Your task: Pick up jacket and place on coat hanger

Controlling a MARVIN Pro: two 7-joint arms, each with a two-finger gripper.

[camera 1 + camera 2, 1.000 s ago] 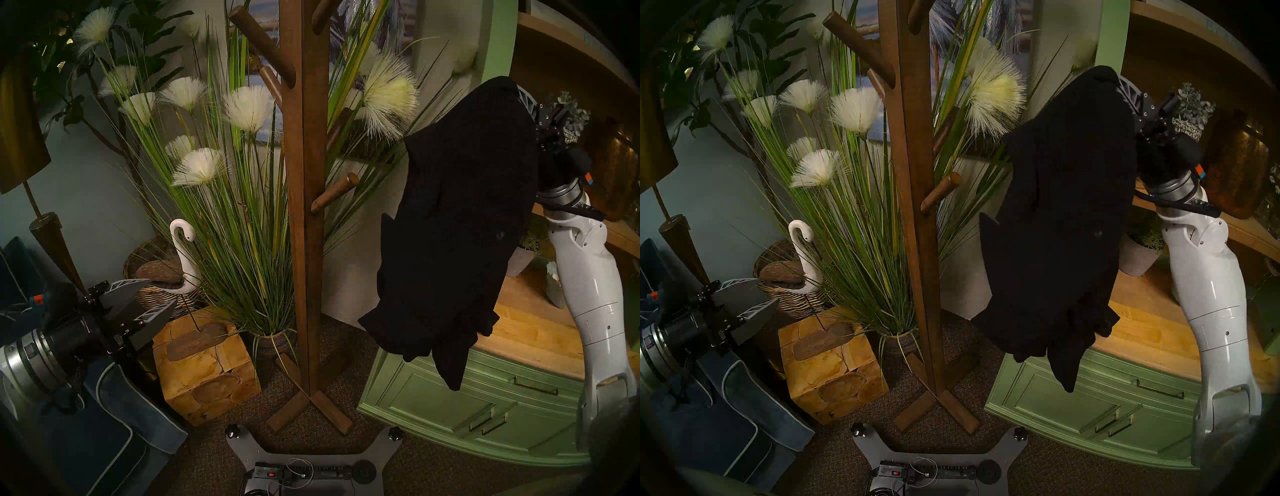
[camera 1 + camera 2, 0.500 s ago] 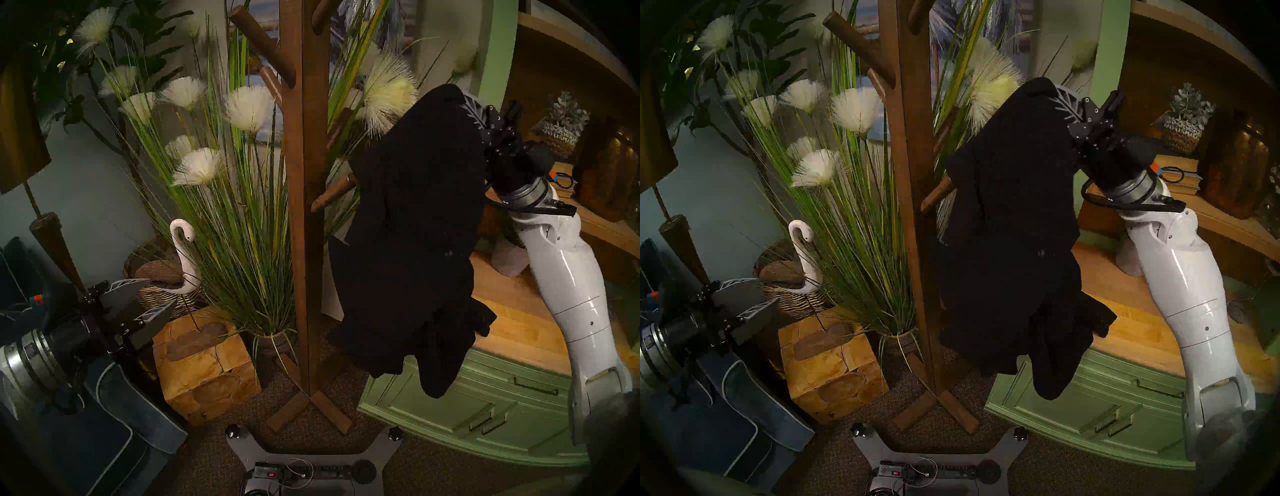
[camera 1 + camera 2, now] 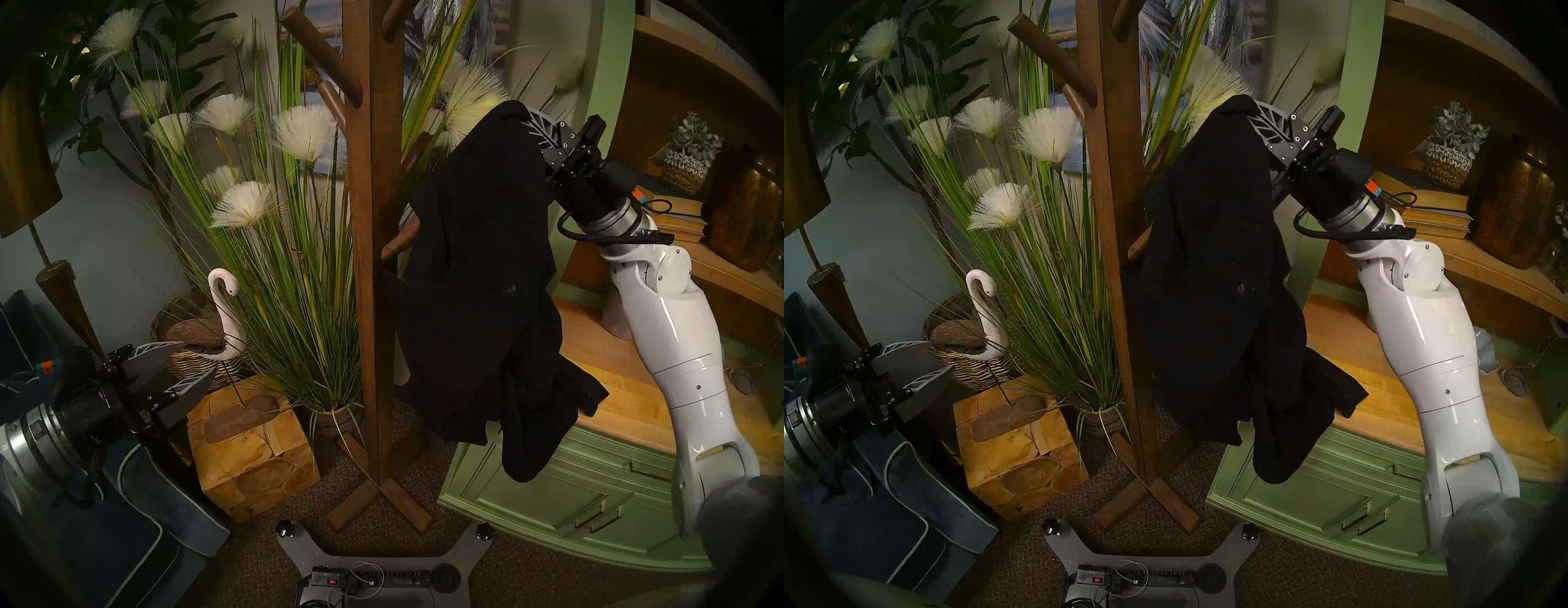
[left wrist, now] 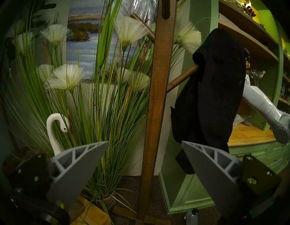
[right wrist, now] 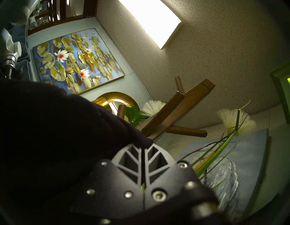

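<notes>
The right gripper [image 3: 519, 114] is clamped on the top fold of the jacket [image 3: 479, 276], its fingers [image 5: 143, 154] pressed together with cloth pinched at the tips. Since a second ago it has carried the jacket leftward, from in front of the green cabinet [image 3: 564, 501] to the coat stand [image 3: 373, 237], where the cloth now covers the end of the low right peg [image 4: 182, 77]. The jacket hangs black and crumpled, one sleeve dangling lowest. The left gripper [image 3: 186, 365] waits low, spread wide and empty.
</notes>
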